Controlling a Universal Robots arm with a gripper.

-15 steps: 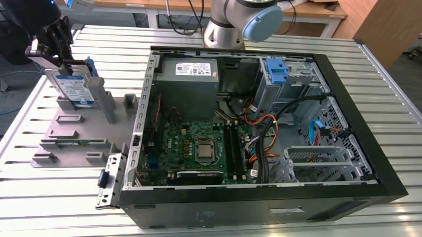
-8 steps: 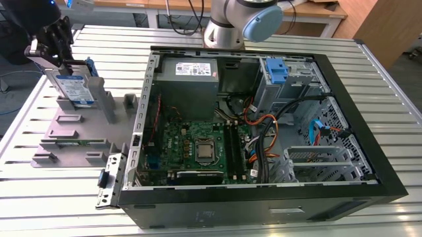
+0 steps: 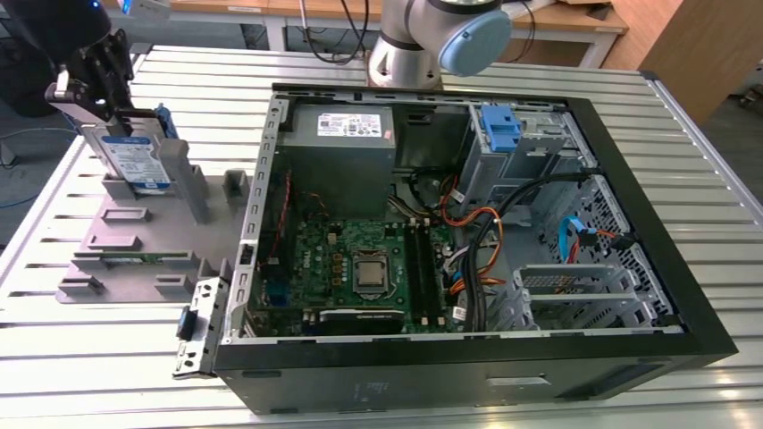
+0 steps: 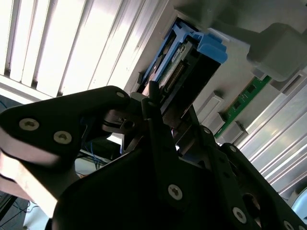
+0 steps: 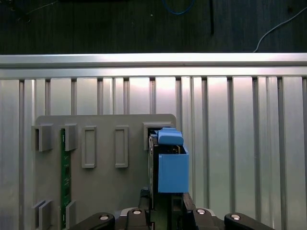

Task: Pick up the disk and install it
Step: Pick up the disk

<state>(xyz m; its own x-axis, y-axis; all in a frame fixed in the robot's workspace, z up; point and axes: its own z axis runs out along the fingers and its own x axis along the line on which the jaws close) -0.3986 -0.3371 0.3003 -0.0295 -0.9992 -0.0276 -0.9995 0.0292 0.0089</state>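
The disk (image 3: 135, 162) stands on edge in a slot of the grey fixture (image 3: 155, 223) at the exterior view's left, its white and blue label facing out. My gripper (image 3: 105, 125) comes down on its top end and looks shut on it. In the first wrist view the disk (image 5: 170, 165) shows edge-on with its blue carrier frame, and the gripper (image 5: 165, 199) has a finger on each side. The second wrist view shows the disk (image 4: 184, 62) just beyond a black fingertip (image 4: 153, 96).
An open computer case (image 3: 620, 295) lies at the exterior view's right, with a motherboard (image 3: 357, 268), a grey power-supply box (image 3: 346, 134), a blue tab (image 3: 501, 130) and a metal drive cage (image 3: 573, 281). A green memory stick (image 3: 131, 259) lies in the fixture. The table is slatted aluminium.
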